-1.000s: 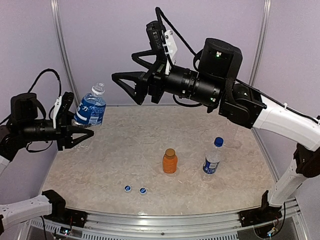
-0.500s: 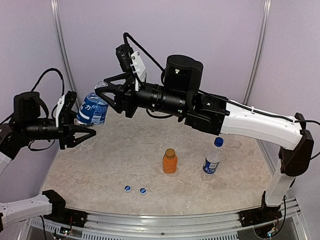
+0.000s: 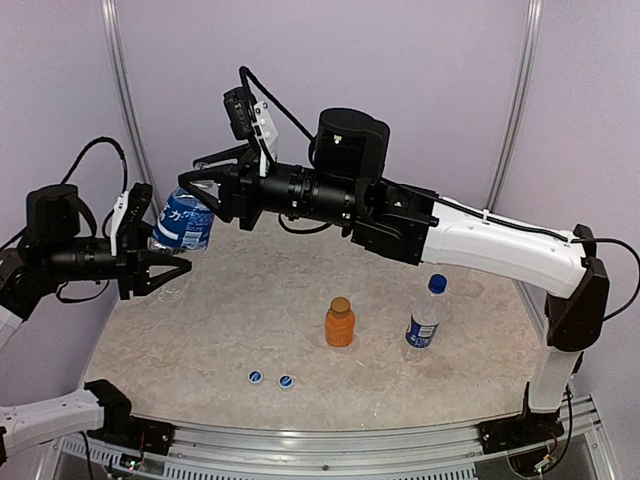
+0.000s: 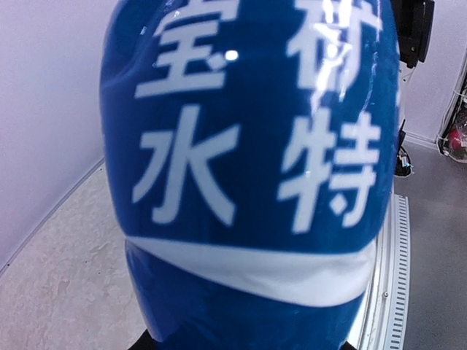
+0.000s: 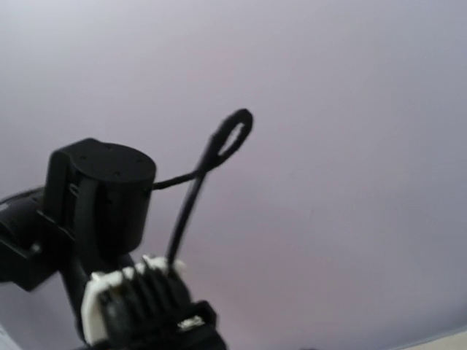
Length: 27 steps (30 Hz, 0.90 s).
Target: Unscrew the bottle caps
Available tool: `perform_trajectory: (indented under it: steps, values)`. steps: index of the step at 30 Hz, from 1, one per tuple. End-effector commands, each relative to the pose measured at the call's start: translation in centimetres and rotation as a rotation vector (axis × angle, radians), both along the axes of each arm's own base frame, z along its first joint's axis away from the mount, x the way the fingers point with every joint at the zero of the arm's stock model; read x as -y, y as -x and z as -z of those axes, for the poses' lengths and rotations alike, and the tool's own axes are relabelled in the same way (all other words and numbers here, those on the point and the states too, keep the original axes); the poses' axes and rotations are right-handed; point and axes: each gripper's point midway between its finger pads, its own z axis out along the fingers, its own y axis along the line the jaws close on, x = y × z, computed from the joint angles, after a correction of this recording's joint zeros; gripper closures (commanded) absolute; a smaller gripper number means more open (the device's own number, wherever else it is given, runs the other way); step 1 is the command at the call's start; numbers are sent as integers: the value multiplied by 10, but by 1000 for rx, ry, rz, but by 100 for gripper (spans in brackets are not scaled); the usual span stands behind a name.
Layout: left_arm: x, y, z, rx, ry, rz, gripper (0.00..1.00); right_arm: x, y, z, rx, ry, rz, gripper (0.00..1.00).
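Observation:
My left gripper point(image 3: 170, 236) is shut on a blue-labelled bottle point(image 3: 184, 222), holding it tilted above the table's left side. The label point(image 4: 248, 182) fills the left wrist view and hides the fingers. My right gripper point(image 3: 201, 184) reaches in from the right and is shut round the top of this bottle, hiding the neck. Two blue bottle caps point(image 3: 255, 377) point(image 3: 286, 381) lie loose on the table near the front. An orange bottle point(image 3: 340, 327) keeps its golden-brown cap point(image 3: 340, 303). A second blue-labelled bottle point(image 3: 423, 328) stands upright with a blue cap point(image 3: 437, 283).
The clear lower end of the held bottle shows below the left gripper. The right arm point(image 3: 480, 240) stretches across the back of the table. The right wrist view shows only the wall and the left arm's wrist point(image 5: 95, 197).
The right arm swung left across the table and its gripper closed round the top of the held bottle. The left arm and the bottle stayed put.

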Motion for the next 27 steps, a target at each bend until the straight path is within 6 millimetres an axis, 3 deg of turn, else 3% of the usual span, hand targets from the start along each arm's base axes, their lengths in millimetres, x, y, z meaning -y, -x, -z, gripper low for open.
perform_trajectory:
  steps: [1,3,6,7,9,10,12,16,17,21,23,27]
  values:
    - [3,4,-3,33,10,27,58,-7,-2,7,-34,24,-25,81]
    - [3,4,-2,29,8,26,58,-8,-1,9,-39,31,-31,100]
    - [2,3,1,26,6,18,56,-6,-1,12,-36,50,-31,100]
    - [2,2,2,24,6,13,48,-5,-2,13,-34,58,-23,100]
    - [0,-1,5,19,6,-10,9,0,-4,10,-19,73,8,100]
    - [-1,-3,7,15,5,-25,2,5,-7,7,-6,82,37,100]
    - [-5,-8,11,5,10,-58,1,20,-21,1,22,115,138,100]
    - [-16,-13,19,-28,44,-127,1,81,-75,-12,97,207,437,100]
    - [-19,-15,22,-45,56,-148,1,106,-91,-19,111,215,526,100]
    - [-34,-18,35,-116,119,-227,1,197,-163,-8,99,257,801,100]
    - [-43,-20,43,-147,153,-274,1,235,-193,9,77,276,890,100]
    - [-66,-34,67,-274,240,-440,1,291,-235,49,66,324,1006,100]
